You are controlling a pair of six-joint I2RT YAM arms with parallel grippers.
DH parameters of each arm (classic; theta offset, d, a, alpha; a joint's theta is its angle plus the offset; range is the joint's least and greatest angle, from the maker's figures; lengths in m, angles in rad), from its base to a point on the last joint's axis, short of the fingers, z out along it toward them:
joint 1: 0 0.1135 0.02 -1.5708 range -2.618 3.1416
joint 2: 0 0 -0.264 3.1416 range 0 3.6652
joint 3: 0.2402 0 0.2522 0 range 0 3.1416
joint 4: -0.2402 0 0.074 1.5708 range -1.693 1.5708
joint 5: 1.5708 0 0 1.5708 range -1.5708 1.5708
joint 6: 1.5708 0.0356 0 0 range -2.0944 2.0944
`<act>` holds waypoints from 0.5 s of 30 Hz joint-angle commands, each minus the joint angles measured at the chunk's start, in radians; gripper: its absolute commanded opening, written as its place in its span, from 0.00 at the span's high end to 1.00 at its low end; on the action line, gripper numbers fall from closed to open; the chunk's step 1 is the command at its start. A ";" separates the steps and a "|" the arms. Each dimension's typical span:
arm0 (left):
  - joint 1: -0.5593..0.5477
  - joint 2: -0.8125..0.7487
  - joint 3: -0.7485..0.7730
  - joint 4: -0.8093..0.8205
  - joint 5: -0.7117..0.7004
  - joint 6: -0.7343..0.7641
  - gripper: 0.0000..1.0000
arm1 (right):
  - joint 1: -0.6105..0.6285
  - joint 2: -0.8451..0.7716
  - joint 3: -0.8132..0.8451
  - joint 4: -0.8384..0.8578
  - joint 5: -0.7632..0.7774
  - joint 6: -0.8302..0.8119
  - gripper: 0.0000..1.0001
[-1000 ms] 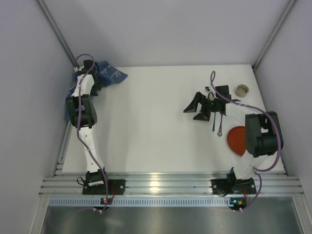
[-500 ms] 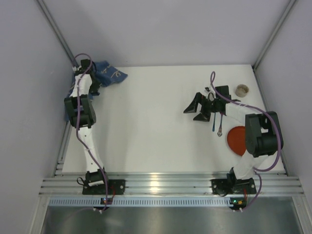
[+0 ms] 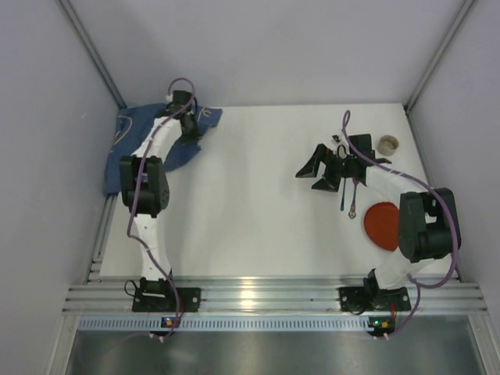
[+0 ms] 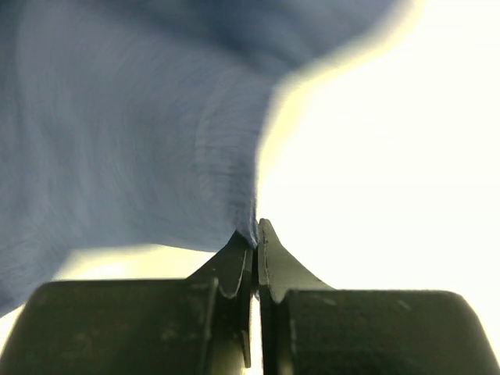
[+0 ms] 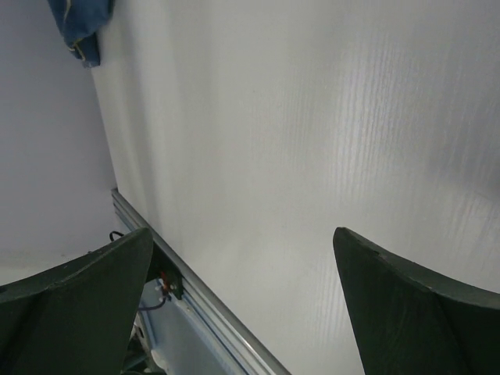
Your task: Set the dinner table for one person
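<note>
The dinner table is a white tabletop. A blue cloth placemat lies rumpled at its far left corner, and my left gripper is shut on a fold of it. In the left wrist view the placemat hangs from the pinched fingertips of the left gripper. My right gripper hovers open right of centre with nothing between its fingers; in its wrist view the right gripper shows bare table and the placemat far off.
A red plate lies at the right near my right arm. Cutlery lies just left of it, and a small beige cup stands at the far right. A ribbed aluminium rail runs along the near edge.
My left gripper has shut on the placemat and moved right along the far edge, dragging the cloth with it and spreading it out. The right arm has barely moved.
</note>
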State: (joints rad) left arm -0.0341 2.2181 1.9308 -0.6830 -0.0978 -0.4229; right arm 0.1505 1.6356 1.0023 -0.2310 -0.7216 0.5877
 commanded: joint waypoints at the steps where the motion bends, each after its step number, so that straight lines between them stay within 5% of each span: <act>1: -0.153 -0.126 -0.009 -0.052 0.012 0.105 1.00 | 0.006 -0.082 0.033 -0.051 0.025 0.006 0.00; 15: -0.564 -0.222 -0.153 -0.150 0.072 -0.066 1.00 | -0.034 -0.287 0.025 -0.370 0.252 -0.020 0.00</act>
State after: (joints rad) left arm -0.5262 2.0239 1.7676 -0.7906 -0.0582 -0.4221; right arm 0.1371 1.3998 1.0023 -0.4675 -0.5568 0.5838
